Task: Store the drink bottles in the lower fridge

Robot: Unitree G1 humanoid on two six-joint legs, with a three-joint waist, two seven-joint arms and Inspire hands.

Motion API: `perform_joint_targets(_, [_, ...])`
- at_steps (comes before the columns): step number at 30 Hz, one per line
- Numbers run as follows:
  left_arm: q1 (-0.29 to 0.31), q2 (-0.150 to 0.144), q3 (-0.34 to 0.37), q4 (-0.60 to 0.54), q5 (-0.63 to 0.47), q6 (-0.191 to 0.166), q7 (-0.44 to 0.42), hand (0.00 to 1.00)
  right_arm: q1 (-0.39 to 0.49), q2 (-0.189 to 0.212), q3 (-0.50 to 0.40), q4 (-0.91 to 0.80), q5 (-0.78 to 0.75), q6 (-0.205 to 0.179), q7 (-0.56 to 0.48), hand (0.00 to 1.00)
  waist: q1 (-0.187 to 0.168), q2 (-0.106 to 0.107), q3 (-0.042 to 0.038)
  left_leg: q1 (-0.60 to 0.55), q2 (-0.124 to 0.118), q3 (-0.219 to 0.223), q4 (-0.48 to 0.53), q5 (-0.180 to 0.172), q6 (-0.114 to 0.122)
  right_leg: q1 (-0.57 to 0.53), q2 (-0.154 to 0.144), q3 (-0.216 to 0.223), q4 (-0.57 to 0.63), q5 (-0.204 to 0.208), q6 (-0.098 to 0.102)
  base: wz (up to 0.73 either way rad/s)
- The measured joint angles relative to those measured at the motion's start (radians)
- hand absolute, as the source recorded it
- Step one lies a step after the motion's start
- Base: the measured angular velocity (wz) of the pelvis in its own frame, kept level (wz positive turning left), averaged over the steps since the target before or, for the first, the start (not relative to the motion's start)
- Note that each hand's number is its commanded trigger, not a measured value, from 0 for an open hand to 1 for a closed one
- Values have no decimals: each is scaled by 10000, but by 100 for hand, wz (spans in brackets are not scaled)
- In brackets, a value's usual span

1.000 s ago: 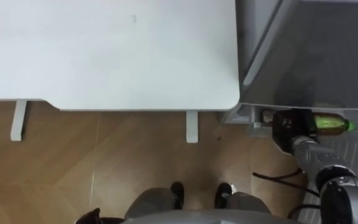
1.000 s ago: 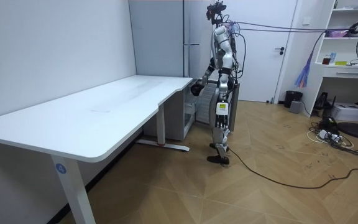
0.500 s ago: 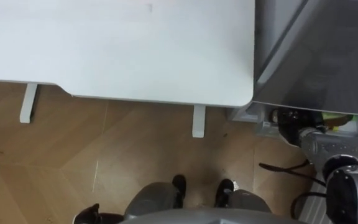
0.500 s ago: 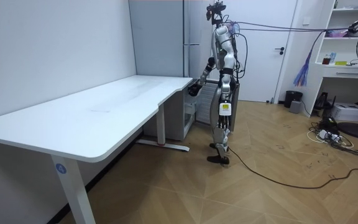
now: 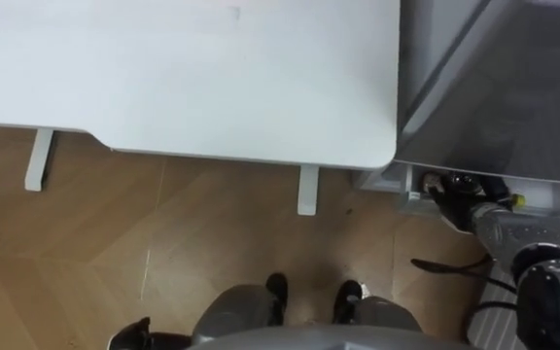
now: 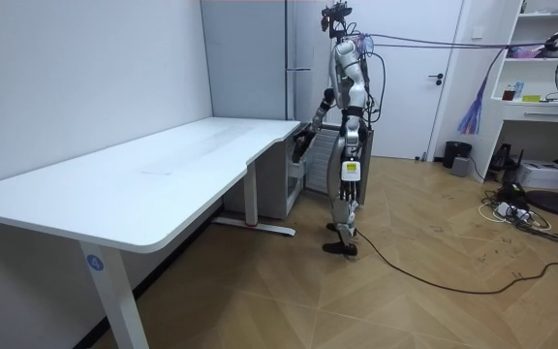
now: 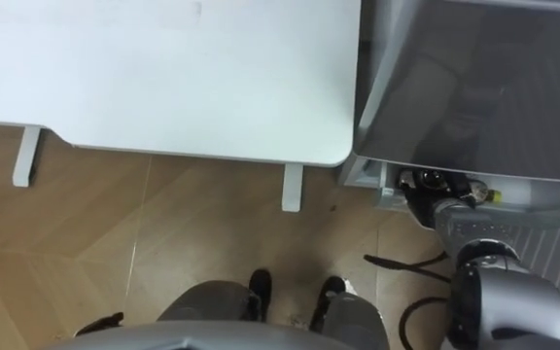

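Observation:
I stand at the corner of the white table (image 5: 212, 78), with the grey fridge (image 5: 513, 87) on my right. My right hand (image 5: 455, 187) reaches down into the open lower fridge (image 5: 402, 192), and its fingers look stretched out and off the bottle. Just right of the hand, only the yellow-green end of the green drink bottle (image 5: 517, 201) shows, lying in the compartment under the fridge's overhanging front. The right eye view also has the right hand (image 7: 434, 197) and the bottle (image 7: 495, 194). In the room view my left hand (image 6: 347, 171) hangs by my thigh.
A small round dark thing (image 5: 429, 180) sits in the compartment left of my hand. The table leg (image 5: 307, 190) stands close to the fridge. Wooden floor (image 5: 115, 253) lies open to my left. The room view has a door, shelves and a fan at its right.
One second ago my right hand was shut on the green bottle in the compartment. Its fingers have since straightened, and the bottle lies mostly hidden by my hand. The camera has shifted slightly.

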Motion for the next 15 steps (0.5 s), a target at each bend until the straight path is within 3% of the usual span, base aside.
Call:
perform_joint_targets(5, [104, 24, 3, 32, -2, 74, 65, 0, 300, -40, 20, 46, 76, 251, 268, 0, -24, -64, -33, 344, -3, -20, 7, -1, 0, 445, 17, -44, -116, -18, 24, 5])
perform_joint_targets(15, [267, 39, 41, 112, -64, 53, 66, 0, 605, -60, -34, 114, 74, 321, 458, 0, -254, 41, -137, 810, 9, 0, -27, 2, 6, 1126, 13, -312, -406, -40, 57, 10])
